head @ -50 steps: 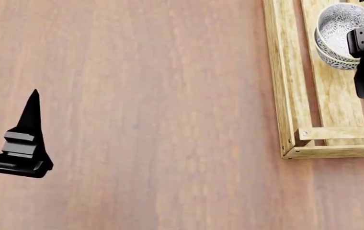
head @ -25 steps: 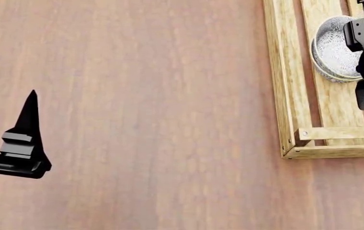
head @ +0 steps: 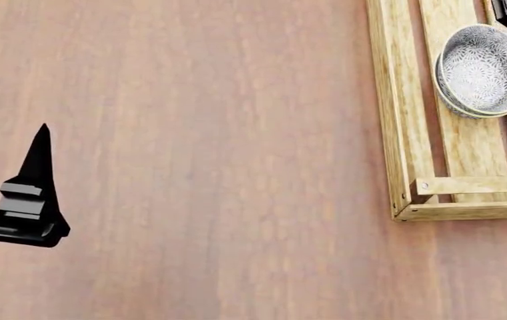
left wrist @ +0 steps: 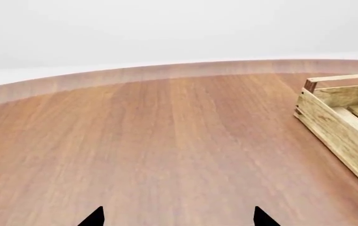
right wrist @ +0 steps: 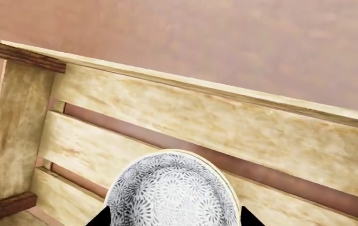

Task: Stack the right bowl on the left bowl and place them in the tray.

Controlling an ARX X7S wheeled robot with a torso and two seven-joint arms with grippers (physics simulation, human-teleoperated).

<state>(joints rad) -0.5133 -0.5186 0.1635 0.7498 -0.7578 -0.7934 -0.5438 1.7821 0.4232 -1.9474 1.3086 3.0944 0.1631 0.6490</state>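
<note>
Wooden table, tray corner, end effector fingertips apart

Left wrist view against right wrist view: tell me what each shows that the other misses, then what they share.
Only the left wrist view shows the table's curved far edge, a pale backdrop beyond it, and the tray's outer plank side with a corner post. Only the right wrist view shows the patterned stacked bowls sitting on the tray's slatted bottom, between the right gripper's open jaws. Both show the light-wood tray, the brown wooden tabletop, and two dark jaw tips set apart; the left gripper holds nothing.
</note>
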